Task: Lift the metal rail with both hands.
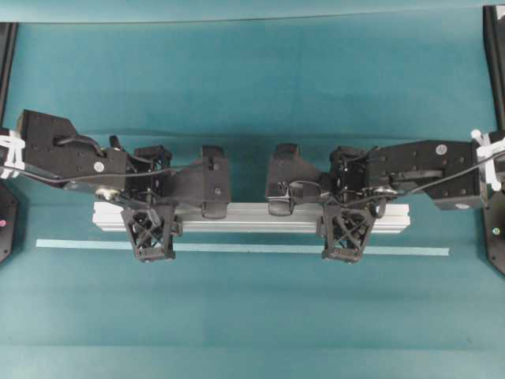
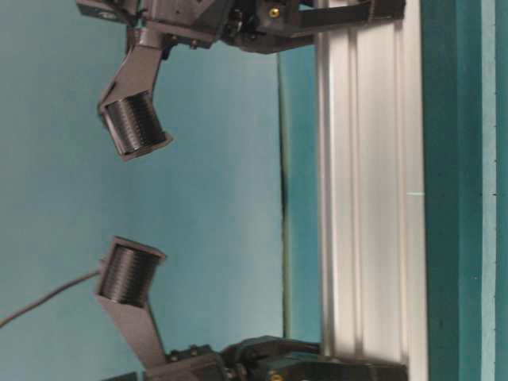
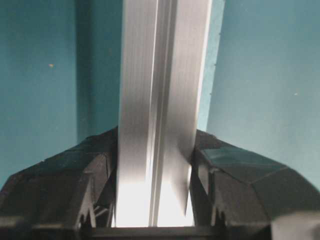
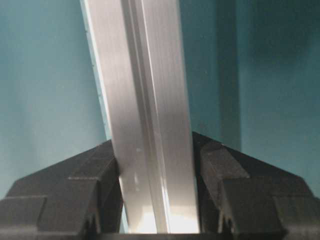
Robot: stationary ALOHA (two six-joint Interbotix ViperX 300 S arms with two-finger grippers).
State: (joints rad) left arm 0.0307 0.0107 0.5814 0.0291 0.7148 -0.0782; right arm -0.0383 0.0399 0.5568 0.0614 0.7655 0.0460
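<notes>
The metal rail (image 1: 252, 215) is a long silver grooved bar lying left to right across the teal table (image 1: 252, 87). My left gripper (image 1: 150, 215) is shut on it near its left end, and my right gripper (image 1: 347, 217) is shut on it near its right end. In the left wrist view the rail (image 3: 160, 100) runs straight up between the black fingers (image 3: 100, 175) of the left gripper (image 3: 156, 145). The right wrist view shows the same: the rail (image 4: 145, 90) pressed between both fingers of the right gripper (image 4: 152, 150). Its shadow falls apart from it, so it hangs a little above the table. The table-level view shows the rail (image 2: 369, 198) held at both ends.
A thin pale-teal tape strip (image 1: 237, 248) lies on the table just in front of the rail and parallel to it. Black frame posts stand at the far left edge (image 1: 6, 47) and the far right edge (image 1: 493, 47). The arm bases sit at both sides.
</notes>
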